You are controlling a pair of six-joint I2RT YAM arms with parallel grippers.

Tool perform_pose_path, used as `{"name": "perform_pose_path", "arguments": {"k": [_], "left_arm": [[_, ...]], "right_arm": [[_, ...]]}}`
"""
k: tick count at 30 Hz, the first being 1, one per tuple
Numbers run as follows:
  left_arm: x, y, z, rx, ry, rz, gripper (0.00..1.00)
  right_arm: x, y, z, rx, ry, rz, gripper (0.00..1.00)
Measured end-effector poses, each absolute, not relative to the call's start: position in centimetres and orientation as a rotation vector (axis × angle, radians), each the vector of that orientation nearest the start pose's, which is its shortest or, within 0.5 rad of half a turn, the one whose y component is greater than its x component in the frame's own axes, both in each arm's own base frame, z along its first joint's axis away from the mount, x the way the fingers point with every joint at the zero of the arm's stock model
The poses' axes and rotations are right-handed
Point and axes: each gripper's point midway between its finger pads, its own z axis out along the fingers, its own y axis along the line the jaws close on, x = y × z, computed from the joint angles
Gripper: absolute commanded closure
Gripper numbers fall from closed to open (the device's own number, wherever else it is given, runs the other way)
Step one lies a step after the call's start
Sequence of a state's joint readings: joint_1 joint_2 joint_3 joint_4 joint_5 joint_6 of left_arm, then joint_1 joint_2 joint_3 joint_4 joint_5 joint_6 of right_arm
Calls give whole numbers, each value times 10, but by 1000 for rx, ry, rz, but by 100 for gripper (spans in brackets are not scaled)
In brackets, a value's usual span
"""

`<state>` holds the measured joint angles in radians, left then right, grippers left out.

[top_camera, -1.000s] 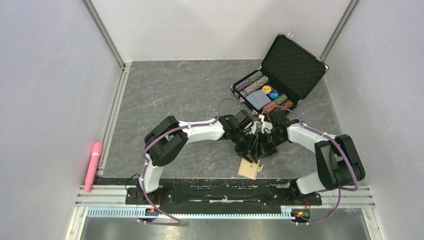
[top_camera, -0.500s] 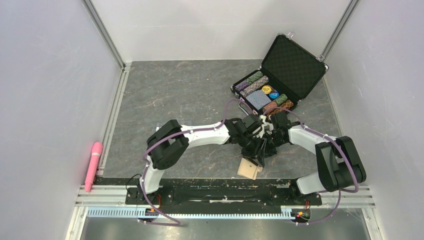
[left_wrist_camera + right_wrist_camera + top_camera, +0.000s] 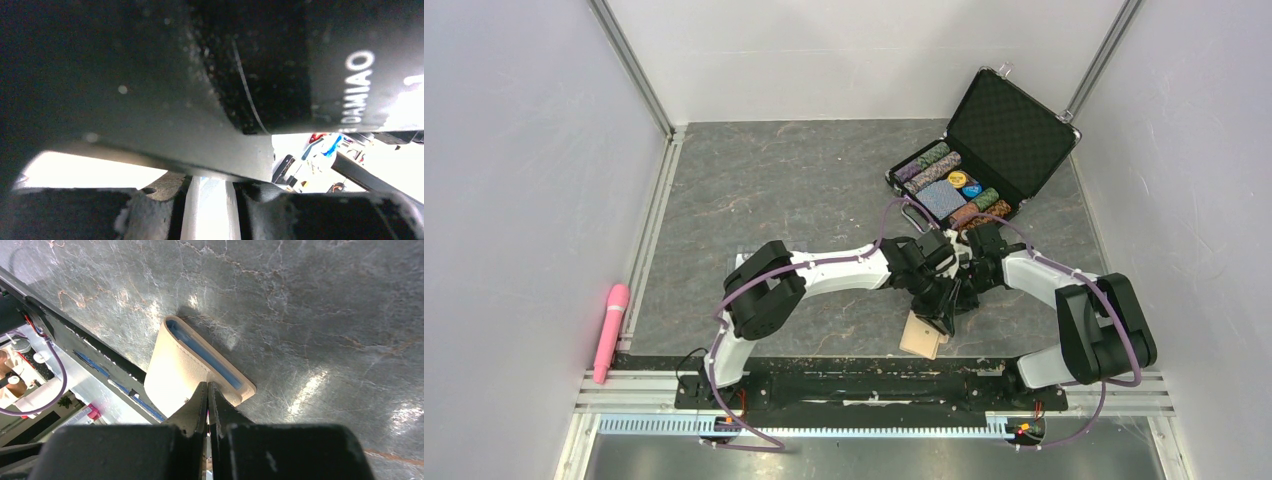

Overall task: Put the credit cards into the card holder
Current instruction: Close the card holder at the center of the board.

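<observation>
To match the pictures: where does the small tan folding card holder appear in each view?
Top external: the small tan folding card holder lies low centre, just above the black rail.
Left wrist: not in it.
Right wrist: the holder sits left of centre, blue lining showing.
Shared landmark: that black rail along the near edge.

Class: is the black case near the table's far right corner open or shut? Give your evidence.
Open. The black case has its lid tilted back, with the quilted lining showing, and the poker chips inside lie uncovered.
</observation>
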<state>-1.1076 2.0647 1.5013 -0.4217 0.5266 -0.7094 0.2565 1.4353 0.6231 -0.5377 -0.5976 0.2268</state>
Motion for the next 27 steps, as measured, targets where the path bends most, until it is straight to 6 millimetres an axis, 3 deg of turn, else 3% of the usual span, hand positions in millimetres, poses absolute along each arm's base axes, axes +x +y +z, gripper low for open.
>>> {"name": "perform_pose_path", "arguments": {"k": [6, 11, 22, 27], "left_arm": [[113, -477, 72, 819, 2852, -1185, 76], [115, -476, 70, 808, 2856, -1154, 65], [132, -475, 62, 760, 2738, -1064, 58], [144, -474, 67, 731, 2656, -1046, 58]], "right_arm": [[171, 153, 21, -139, 2921, 945, 100], [173, 152, 21, -139, 2921, 935, 100], [185, 148, 26, -134, 2881, 888, 96], [197, 149, 38, -136, 2823, 884, 95]]}}
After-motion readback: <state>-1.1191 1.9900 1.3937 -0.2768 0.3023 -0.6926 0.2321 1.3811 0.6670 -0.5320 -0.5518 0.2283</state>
